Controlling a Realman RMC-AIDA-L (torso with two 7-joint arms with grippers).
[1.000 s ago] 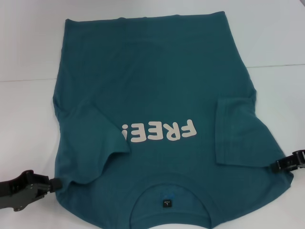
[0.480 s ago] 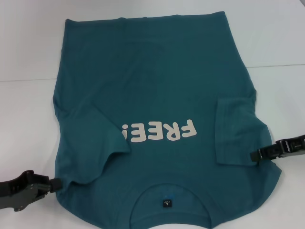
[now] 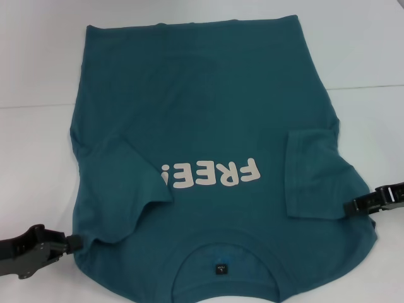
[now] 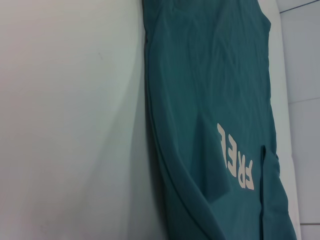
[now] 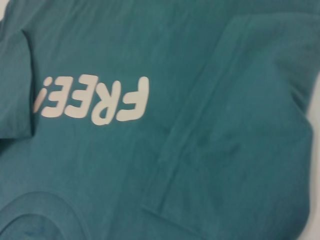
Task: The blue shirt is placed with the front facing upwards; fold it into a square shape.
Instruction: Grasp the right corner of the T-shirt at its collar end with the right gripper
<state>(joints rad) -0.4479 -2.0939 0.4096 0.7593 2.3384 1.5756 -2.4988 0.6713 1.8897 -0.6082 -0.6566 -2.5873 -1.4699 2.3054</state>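
The blue shirt [image 3: 208, 145] lies front-up on the white table [image 3: 38, 63], both sleeves folded inward. Only the head view shows the left gripper [image 3: 74, 242] and right gripper [image 3: 351, 206] at its shoulder edges; whether either pinches cloth, I cannot tell

Bare bench [image 3: 38, 69] lies open along both long sides of the blue shirt [image 3: 202, 95] and beyond its far hem. At the near shoulders, the left tool [image 3: 74, 242] and right tool [image 3: 351, 206] occupy each edge.
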